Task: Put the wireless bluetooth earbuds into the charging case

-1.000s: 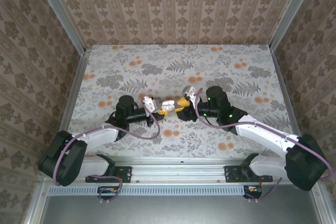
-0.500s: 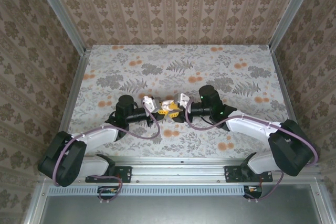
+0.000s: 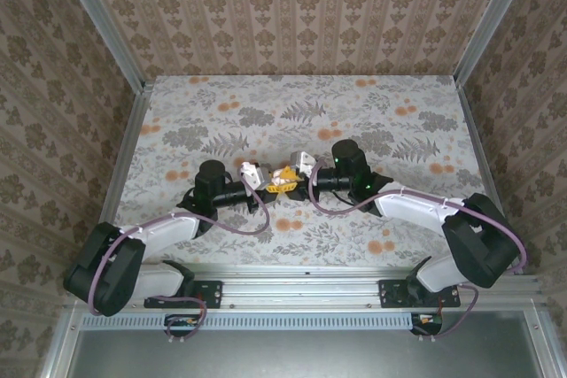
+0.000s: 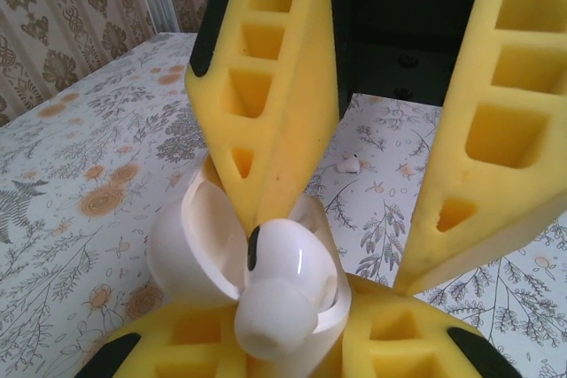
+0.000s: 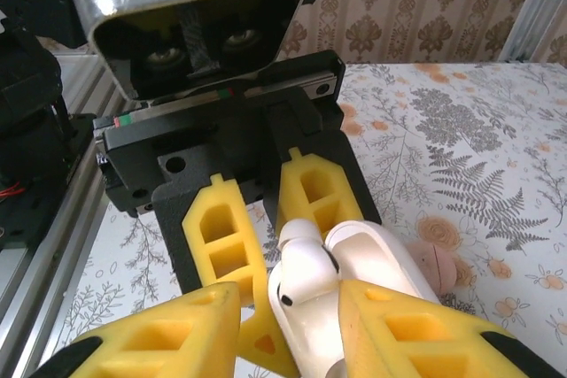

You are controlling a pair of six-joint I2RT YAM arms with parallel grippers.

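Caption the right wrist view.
Right gripper straddles an earbud poking from the open case that the left gripper holds.

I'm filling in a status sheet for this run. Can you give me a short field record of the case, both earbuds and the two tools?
charging case: lid open, held in the shut left tool
first earbud: sticking out of the case, right tool astride it, jaws apart
second earbud: lying loose on the table

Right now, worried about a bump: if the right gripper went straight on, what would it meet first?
Likely the earbud in the open charging case, which the left gripper holds ahead.
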